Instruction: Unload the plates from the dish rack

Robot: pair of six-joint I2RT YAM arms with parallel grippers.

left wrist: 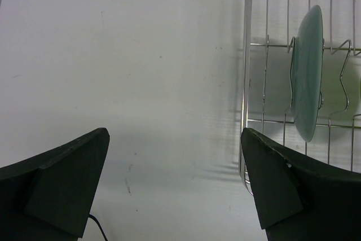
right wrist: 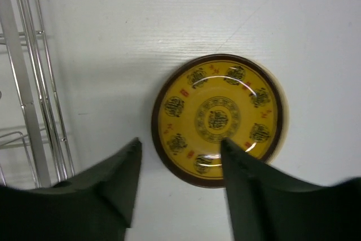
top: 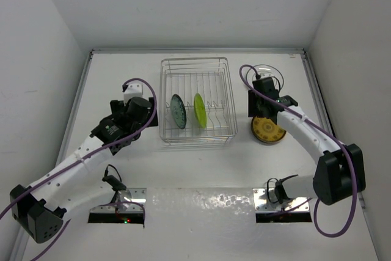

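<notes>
Dish rack [top: 197,134] at centre of the overhead view holds a teal plate [top: 178,112] and a green plate [top: 200,110] upright, a yellow plate [right wrist: 217,118] lies flat just right of it under the right gripper [right wrist: 180,150], jaws spread and empty, and the left gripper [left wrist: 175,145] gapes wide, empty, left of the rack.

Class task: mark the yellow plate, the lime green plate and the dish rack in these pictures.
yellow plate [right wrist: 217,118]: right wrist view, its patterned centre.
lime green plate [top: 200,110]: top external view, middle of its face.
dish rack [top: 194,60]: top external view, far rim wire.
</notes>
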